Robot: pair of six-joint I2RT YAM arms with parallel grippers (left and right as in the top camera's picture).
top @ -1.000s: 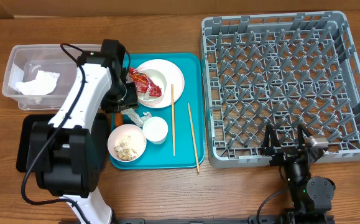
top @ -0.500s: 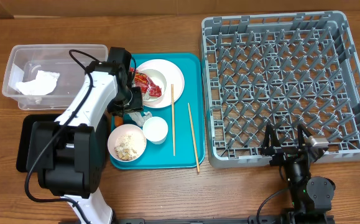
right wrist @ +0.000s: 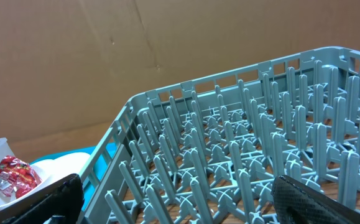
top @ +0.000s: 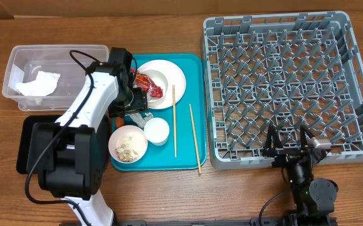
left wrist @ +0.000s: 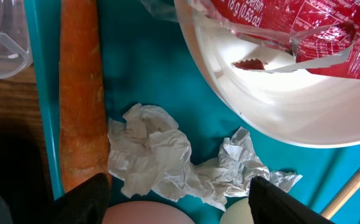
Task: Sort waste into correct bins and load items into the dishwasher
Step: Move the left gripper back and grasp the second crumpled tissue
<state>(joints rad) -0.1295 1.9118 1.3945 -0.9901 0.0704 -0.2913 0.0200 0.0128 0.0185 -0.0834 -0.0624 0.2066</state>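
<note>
My left gripper [top: 136, 108] [left wrist: 176, 202] is open and hangs low over the left side of the teal tray [top: 190, 69]. Between its fingers lies a crumpled white napkin [left wrist: 167, 162]. An orange carrot [left wrist: 80, 93] lies beside it by the tray's left rim. The white plate [top: 162, 70] [left wrist: 279, 99] holds the red wrapper [top: 148, 85] [left wrist: 291, 25]. A bowl with rice scraps [top: 128, 143], a cup [top: 157, 130] and two chopsticks [top: 174, 119] lie on the tray. My right gripper [top: 289, 147] [right wrist: 176, 199] is open and empty at the grey dish rack's [top: 288, 81] [right wrist: 242, 143] front edge.
A clear tub [top: 18, 55] at the far left holds another white napkin [top: 39, 83]. The black tray [top: 23, 141] lies in front of it, mostly hidden by my left arm. The second chopstick [top: 195, 138] reaches past the teal tray's front edge.
My left arm has come down a little, bringing its gripper over the crumpled napkin beside the plate. The right arm has not moved.
</note>
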